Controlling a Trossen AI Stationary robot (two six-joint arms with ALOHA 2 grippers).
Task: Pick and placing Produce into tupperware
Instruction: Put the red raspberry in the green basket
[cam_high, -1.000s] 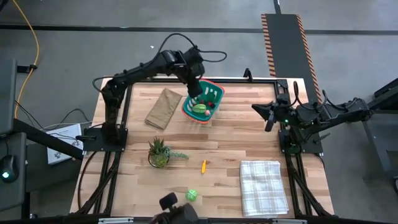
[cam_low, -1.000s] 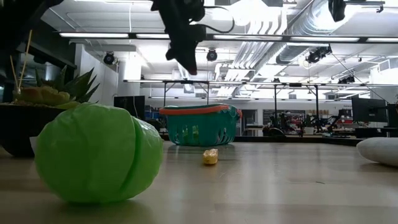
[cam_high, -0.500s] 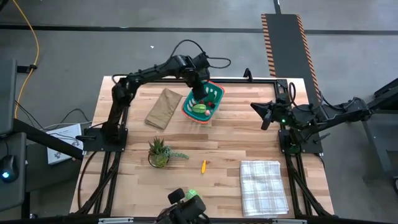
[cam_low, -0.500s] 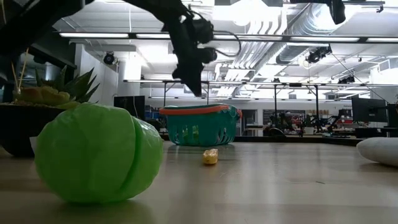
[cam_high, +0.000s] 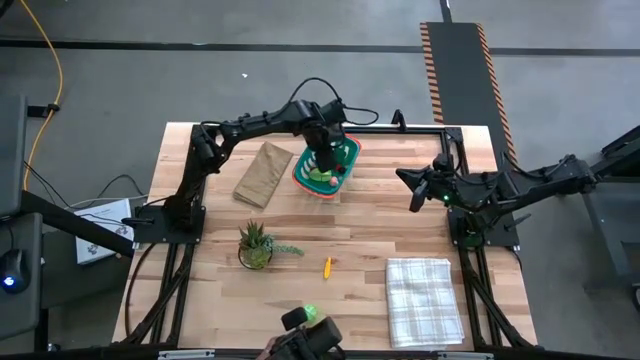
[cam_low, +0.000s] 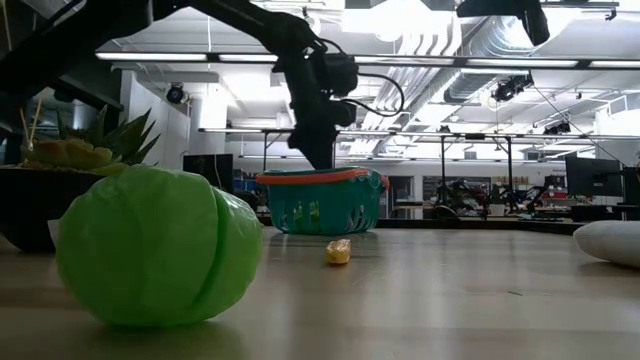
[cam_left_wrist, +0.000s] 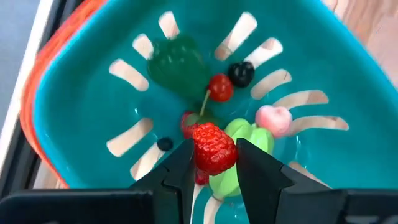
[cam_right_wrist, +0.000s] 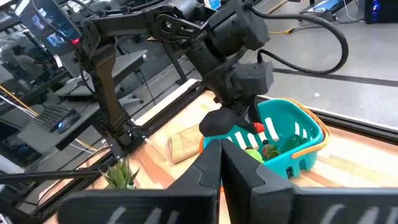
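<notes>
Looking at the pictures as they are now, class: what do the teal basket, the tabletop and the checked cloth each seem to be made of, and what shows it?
The teal basket looks like smooth moulded plastic: glossy walls, cut slots. The tabletop looks like wood with a matt finish: pale planks with visible seams. The checked cloth looks like woven fabric, probably cotton: soft folded edges, a grid pattern.

- A robotics lab or workshop.
- Wooden table (cam_high: 380, 215) on a grey floor, with hazard-striped matting (cam_high: 463, 75).
- Exposed ducts (cam_low: 440, 25), strip lights, and monitors (cam_right_wrist: 53, 25) beyond.
</notes>
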